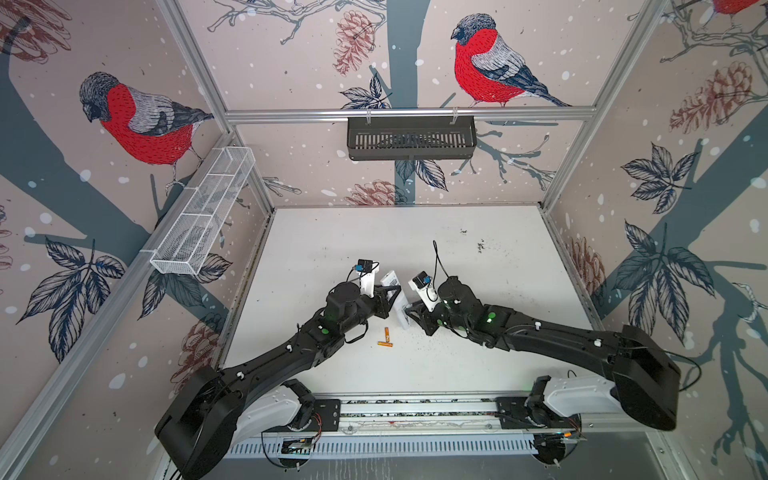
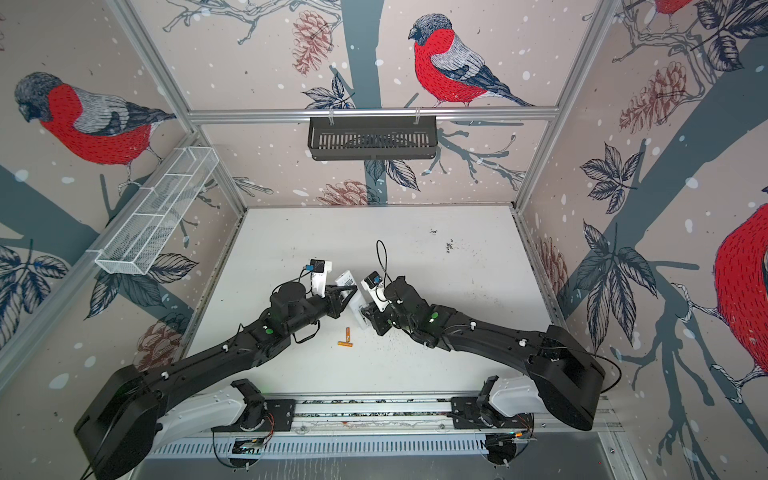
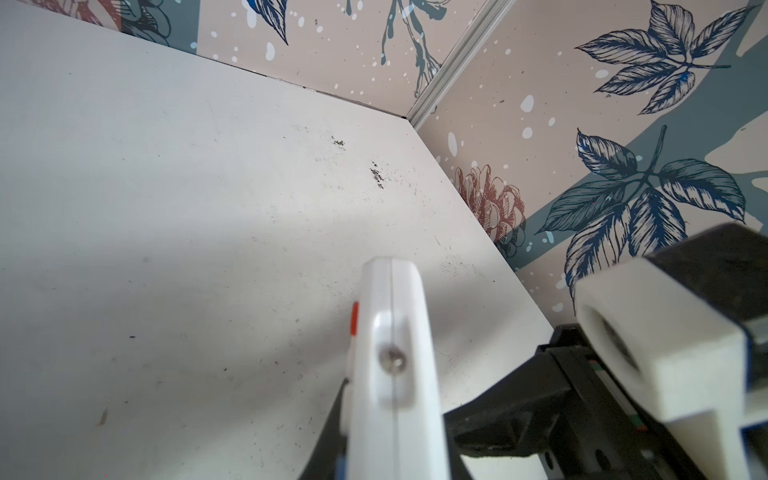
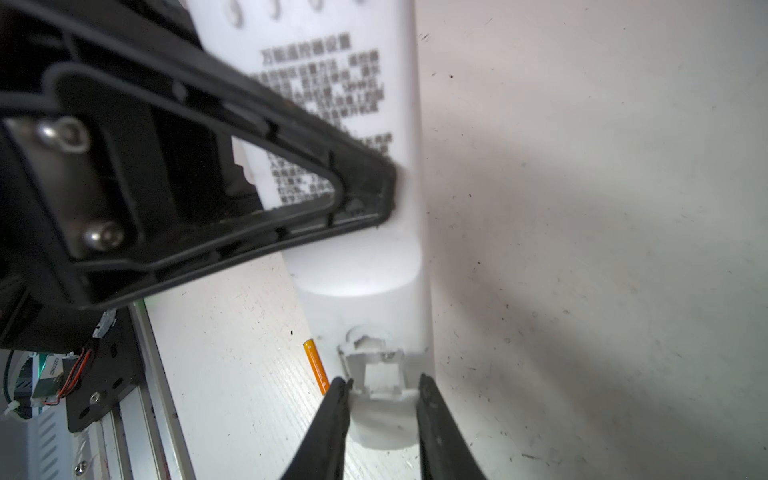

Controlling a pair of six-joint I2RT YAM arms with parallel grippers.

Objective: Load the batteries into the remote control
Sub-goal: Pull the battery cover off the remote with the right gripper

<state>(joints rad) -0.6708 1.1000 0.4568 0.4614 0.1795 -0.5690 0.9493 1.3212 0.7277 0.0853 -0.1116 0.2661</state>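
Evidently remote control [image 4: 365, 266] end pinched inside right end effector [image 4: 383, 379].

Both arms stretch forward and bend inward, wrists nearly meeting. The left gripper [image 1: 394, 292] clamps the remote control [image 1: 390, 278] midway; the right gripper [image 4: 381, 386] pinches its near end.

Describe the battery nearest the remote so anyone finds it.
On the white table, on the robot's side of the remote between the arms, lie two orange batteries. It's the one pointing toward the back wall, not the one lying crosswise.
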